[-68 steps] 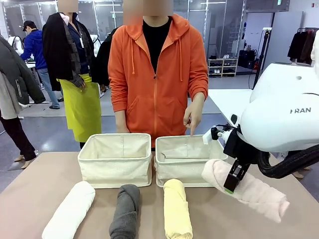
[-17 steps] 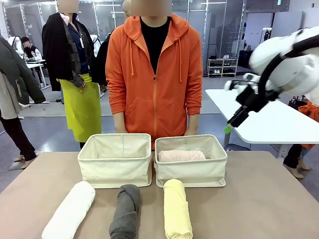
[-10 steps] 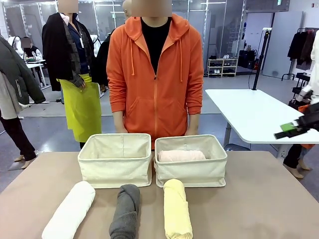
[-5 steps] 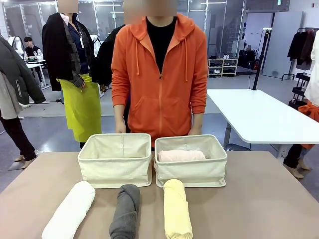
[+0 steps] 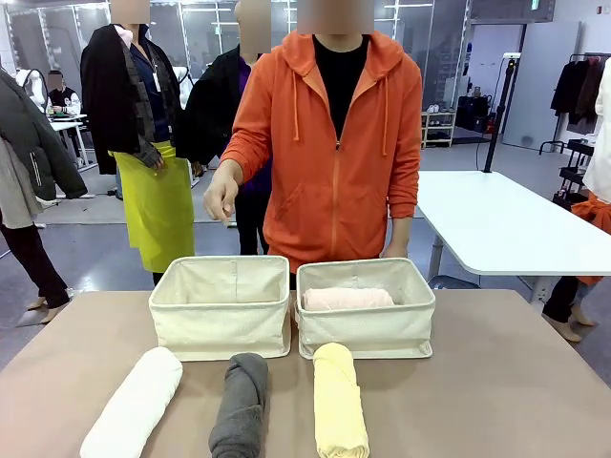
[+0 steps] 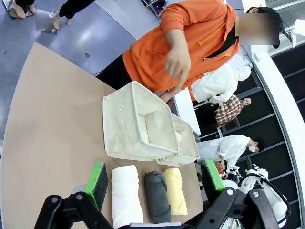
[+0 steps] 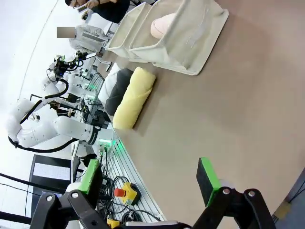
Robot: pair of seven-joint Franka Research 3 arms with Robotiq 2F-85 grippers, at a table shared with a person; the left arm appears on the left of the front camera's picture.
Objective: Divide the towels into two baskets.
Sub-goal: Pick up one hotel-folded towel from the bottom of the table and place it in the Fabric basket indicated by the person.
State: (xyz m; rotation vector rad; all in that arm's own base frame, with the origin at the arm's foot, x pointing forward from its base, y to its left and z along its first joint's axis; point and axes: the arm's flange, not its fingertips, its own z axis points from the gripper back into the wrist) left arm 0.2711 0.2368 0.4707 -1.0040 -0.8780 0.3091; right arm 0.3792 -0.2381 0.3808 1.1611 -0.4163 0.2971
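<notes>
table (image 5: 516, 382): left basket (image 5: 220, 315) and right basket (image 5: 368, 329) side by side, pink towel (image 5: 347, 299) inside the right one; white towel (image 5: 134, 405), grey towel (image 5: 239, 405), yellow towel (image 5: 339, 401) lie in front; left gripper (image 6: 155, 176) and right gripper (image 7: 148, 174) spread wide, grasping nothing

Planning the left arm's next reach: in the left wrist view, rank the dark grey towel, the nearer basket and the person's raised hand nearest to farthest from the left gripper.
1. Dark grey towel, framed between the fingers of the open left gripper.
2. Nearer basket, just behind that towel.
3. Person's raised hand, over the basket's far side.
</notes>
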